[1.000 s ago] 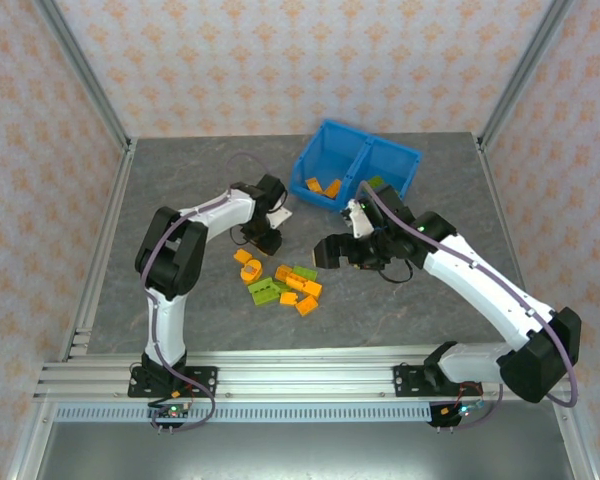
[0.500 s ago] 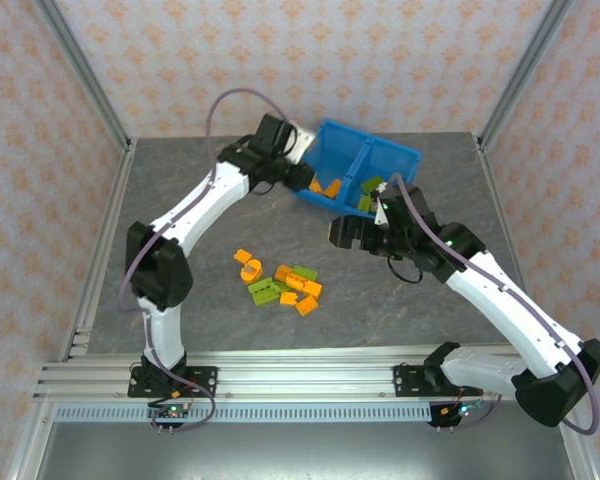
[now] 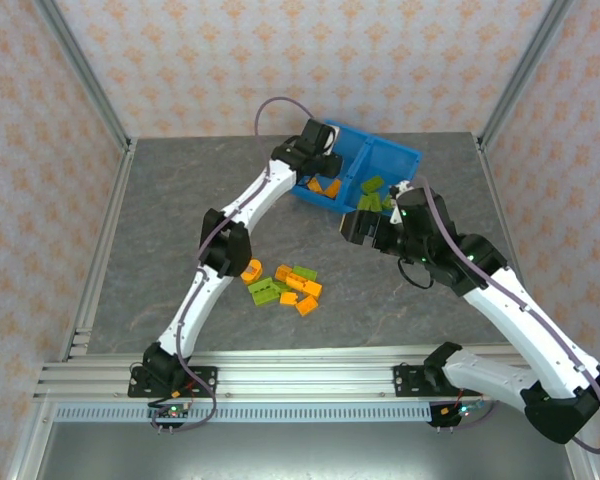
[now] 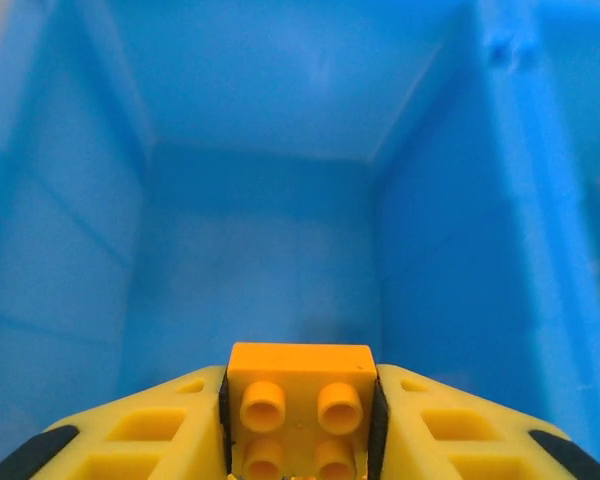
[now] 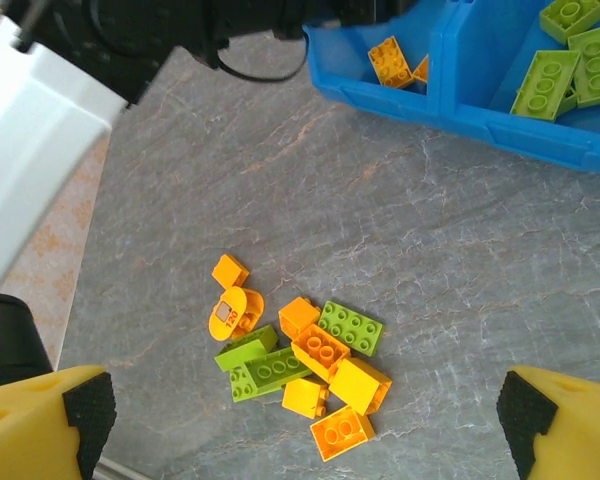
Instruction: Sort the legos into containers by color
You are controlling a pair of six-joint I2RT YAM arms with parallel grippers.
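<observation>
**Table** [image 3: 160, 220]: grey, stone-patterned surface carrying all items.

**Blue bin** [image 3: 398, 160]: stands at the far side of the table, with two compartments split by a central wall. The left compartment [image 5: 420, 40] holds orange bricks [image 5: 391, 60]. The right compartment [image 5: 500, 125] holds lime green bricks [image 5: 565, 60].

**Left arm** [image 3: 250, 205]: stretched far forward, so that its wrist reaches the bin.

**Right arm** [image 3: 480, 275]: raised above the table, just near of the bin.

**Left gripper** [image 4: 300, 385]: poised over the left compartment, whose blue walls and floor lie below it. The jaws grasp a single orange brick [image 4: 300, 410], studs facing the wrist camera, flanked closely by both yellow fingers [image 4: 160, 430].

**Right gripper** [image 3: 354, 226]: jaws spread wide and holding nothing, with the fingertips [image 5: 50, 425] at opposite lower corners of the wrist view.

**Loose legos** [image 3: 285, 283]: a small cluster of orange and lime green bricks on the open table, well apart from the bin. A rounded orange piece [image 5: 235, 312] lies at its left edge.
</observation>
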